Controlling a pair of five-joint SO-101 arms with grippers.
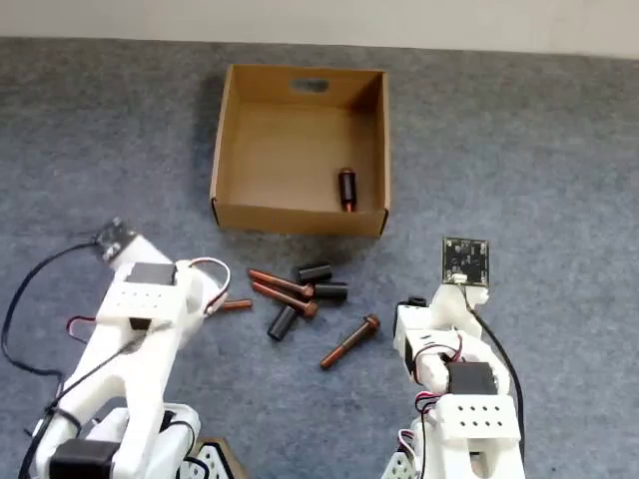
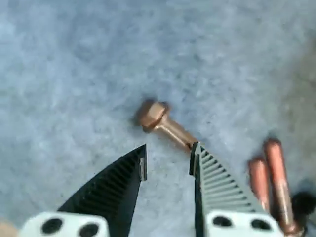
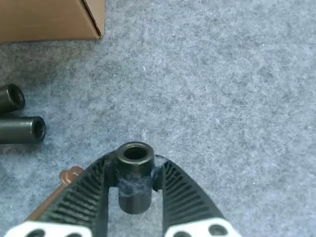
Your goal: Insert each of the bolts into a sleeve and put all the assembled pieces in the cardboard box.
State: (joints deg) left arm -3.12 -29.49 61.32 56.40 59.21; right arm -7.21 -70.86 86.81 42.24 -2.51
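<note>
High view: a cardboard box (image 1: 225, 150) is seen beyond both arms, with one assembled piece (image 1: 346, 189) already inside.

Left wrist view: the left gripper (image 2: 169, 157) is seen parted. A hex-head bolt (image 2: 160, 121) lies just ahead of the tips, its shank reaching one fingertip (image 2: 196, 150), likely lined up for a pinch. Two more bolts (image 2: 279, 173) lie outside that finger.

Right wrist view: the right gripper (image 3: 133, 167) is clamped on a black sleeve (image 3: 133, 153). The bore is left clear past the tips, presumably to receive a bolt. Spare sleeves (image 3: 22, 129) lie well aside.

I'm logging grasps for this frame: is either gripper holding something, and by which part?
The right gripper clamps a black cylindrical sleeve by its side wall, below the open end. The left gripper is open, holding nothing.
</note>
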